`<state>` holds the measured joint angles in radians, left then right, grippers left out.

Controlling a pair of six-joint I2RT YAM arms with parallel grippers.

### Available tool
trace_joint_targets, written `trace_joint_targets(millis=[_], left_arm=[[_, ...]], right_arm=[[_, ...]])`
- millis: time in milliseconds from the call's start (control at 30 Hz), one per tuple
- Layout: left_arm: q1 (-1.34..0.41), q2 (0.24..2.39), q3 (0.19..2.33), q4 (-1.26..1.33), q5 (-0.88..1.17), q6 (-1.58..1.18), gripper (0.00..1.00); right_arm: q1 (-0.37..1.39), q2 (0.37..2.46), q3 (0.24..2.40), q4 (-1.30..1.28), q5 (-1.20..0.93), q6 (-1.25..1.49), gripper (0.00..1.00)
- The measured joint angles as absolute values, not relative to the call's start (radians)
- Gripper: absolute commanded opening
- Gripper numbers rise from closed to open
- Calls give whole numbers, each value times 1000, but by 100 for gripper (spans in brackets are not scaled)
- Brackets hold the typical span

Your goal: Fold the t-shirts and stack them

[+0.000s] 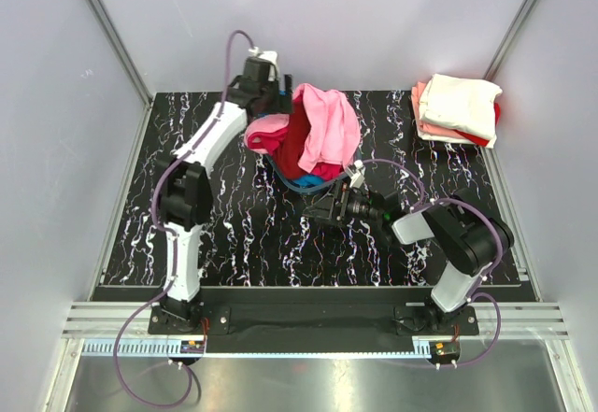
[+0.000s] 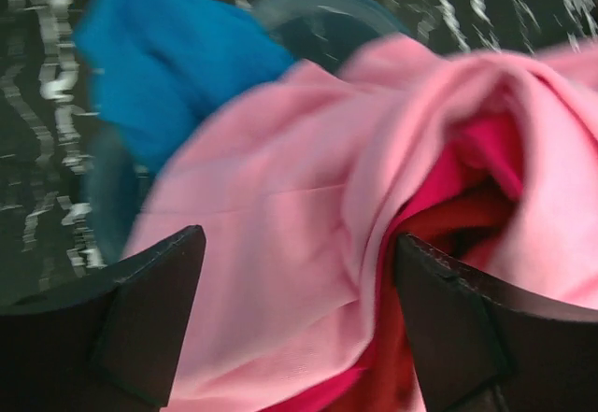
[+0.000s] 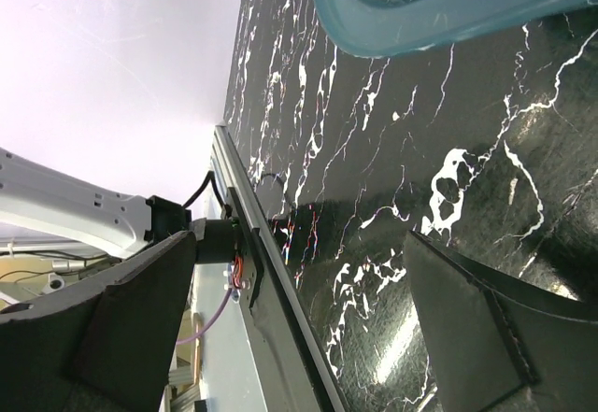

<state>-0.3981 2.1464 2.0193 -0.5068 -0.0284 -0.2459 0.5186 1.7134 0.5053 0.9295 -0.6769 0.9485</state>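
While our left end effector [image 2: 297, 281] hangs spread over the pink shirt [image 2: 271, 178], the right end effector [image 3: 299, 281] waits spread; we judge picking underway; next, pinch one shirt only.

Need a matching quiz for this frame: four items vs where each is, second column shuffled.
1. light pink t-shirt
2. cream white t-shirt
3. bright blue t-shirt
4. right gripper

A. on top of the folded stack, far right
B. open, empty, above the table beside the basin
C. draped on top of the shirts in the basin
D. low in the basin, under other shirts

Pairs: 1-C, 2-A, 3-D, 4-B
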Motion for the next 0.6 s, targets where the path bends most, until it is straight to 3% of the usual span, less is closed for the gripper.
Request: trace_joint_targets(millis=[300, 600], left_arm=[[-172, 2249, 2163, -529, -38, -339, 88], [-179, 2374, 2151, -536, 29, -353, 82]], right_arm=[[511, 1741, 505, 965, -702, 969, 100], [482, 1803, 505, 1057, -730, 1024, 100]])
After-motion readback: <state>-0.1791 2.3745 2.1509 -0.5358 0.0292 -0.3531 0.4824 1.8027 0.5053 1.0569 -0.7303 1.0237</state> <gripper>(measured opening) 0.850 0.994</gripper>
